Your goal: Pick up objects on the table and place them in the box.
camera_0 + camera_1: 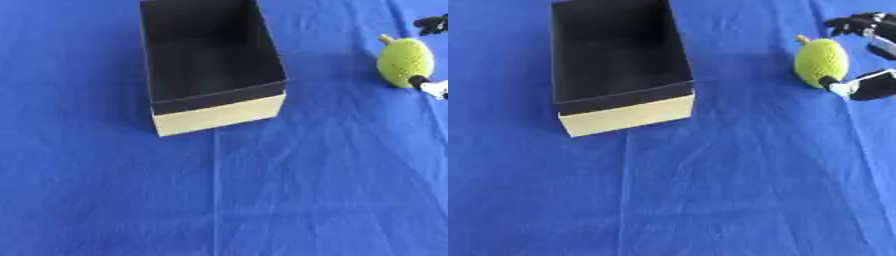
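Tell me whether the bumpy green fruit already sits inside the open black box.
No: the bumpy green fruit lies on the blue cloth, right of the open black box.

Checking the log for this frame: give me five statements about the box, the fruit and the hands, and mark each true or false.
1. The box is empty. True.
2. The green fruit lies inside the box. False: it lies on the blue cloth, to the right of the box.
3. The right hand is at the fruit, with one finger above it and one at its lower end. True.
4. The left hand is resting on the box's rim. False: no left hand shows in either view.
5. The box's inside is dark and its near outer wall is pale. True.
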Available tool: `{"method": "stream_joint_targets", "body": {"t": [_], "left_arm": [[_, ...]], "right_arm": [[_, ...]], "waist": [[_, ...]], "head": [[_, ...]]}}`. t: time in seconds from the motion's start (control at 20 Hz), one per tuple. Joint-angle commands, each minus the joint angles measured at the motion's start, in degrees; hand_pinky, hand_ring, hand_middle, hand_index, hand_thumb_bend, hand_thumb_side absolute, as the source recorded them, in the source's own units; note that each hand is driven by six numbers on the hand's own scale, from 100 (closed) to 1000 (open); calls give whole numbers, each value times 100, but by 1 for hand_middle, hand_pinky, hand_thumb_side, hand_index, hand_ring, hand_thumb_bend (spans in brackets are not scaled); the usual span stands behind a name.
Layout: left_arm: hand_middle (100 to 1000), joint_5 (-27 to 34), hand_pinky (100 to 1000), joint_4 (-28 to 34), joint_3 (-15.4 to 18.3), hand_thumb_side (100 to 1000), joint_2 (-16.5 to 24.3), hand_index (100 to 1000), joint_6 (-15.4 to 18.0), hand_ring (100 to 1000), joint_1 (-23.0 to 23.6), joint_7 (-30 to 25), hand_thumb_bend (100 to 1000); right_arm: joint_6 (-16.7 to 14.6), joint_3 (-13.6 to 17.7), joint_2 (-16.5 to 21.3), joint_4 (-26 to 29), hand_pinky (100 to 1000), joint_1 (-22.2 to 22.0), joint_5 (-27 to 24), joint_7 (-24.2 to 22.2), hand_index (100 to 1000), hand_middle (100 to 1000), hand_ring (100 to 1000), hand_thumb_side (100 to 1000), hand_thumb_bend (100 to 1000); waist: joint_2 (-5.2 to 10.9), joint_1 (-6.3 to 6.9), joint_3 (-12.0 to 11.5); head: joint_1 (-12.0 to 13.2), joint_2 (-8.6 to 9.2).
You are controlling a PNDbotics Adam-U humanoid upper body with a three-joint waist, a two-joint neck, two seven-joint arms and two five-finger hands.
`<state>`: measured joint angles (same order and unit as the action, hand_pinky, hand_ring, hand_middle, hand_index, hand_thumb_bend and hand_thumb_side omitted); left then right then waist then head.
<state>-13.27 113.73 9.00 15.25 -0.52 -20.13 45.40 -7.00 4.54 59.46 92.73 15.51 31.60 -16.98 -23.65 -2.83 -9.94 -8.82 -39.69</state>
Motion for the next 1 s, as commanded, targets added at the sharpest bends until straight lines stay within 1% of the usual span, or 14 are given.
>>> {"method": "stream_joint_targets", "body": {"t": [0.05, 0.2, 0.35, 0.65, 0.9, 1.0], "left_arm": [[616, 22, 497, 86, -18, 760, 113, 668, 3, 645, -51, -29, 904], [616, 25, 496, 86, -27, 760, 103, 668, 1, 645, -53, -42, 904], [616, 29, 495, 86, -23, 759, 93, 668, -5, 645, -49, -40, 906], [616, 34, 495, 86, -26, 759, 80, 667, -11, 645, -50, -43, 907], [617, 39, 494, 86, -29, 758, 66, 667, -13, 645, -52, -48, 909], [617, 43, 493, 86, -28, 758, 61, 666, -16, 646, -51, -41, 908]], "right_arm": [[-23, 1, 232, -288, 844, 177, -159, -148, 986, 806, 851, 325, 325], [-15, -45, 220, -568, 847, 348, -85, -151, 985, 818, 859, 323, 330], [10, -39, 176, -819, 856, 505, 12, -29, 985, 839, 880, 338, 319], [35, 0, 80, -1086, 859, 655, 47, 168, 983, 850, 889, 363, 305], [-29, -103, 34, -1265, 858, 725, -5, -31, 989, 847, 890, 381, 299], [-69, -140, 19, -1316, 854, 744, 14, -134, 978, 807, 878, 383, 313]], "waist": [[659, 52, -13], [654, 63, -30], [639, 71, -46], [622, 72, -43], [605, 77, -63], [597, 74, -64]], "head": [[-27, 7], [-36, 14], [-41, 16], [-38, 24], [-52, 30], [-61, 24]]}}
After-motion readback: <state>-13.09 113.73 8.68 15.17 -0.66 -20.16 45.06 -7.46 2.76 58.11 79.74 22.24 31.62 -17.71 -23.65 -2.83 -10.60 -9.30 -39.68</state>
